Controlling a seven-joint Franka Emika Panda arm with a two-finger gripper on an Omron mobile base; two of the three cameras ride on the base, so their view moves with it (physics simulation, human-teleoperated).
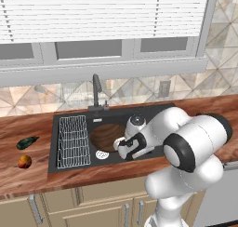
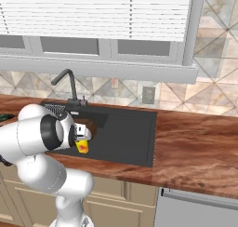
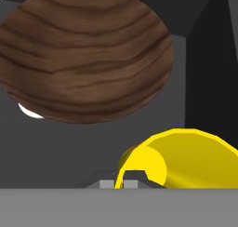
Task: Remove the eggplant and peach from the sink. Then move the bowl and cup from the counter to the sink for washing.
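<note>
Hand view: the gripper (image 3: 119,182) is clamped on the yellow cup (image 3: 186,158), apparently at its rim, above the sink (image 1: 153,110) basin. Just beyond lies the bowl (image 3: 86,54). Eggplant (image 1: 27,142) and peach (image 1: 24,162) rest on the left counter (image 1: 28,126).

Tool (image 2: 82,142) grips yellow cup (image 2: 82,146) (red mark) over sink (image 2: 130,133).

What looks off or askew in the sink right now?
The small yellow cylindrical cup is held only slightly tilted at the tool, over the black sink beside the wide brown wood-grain bowl. Nothing spilled or damaged.
</note>
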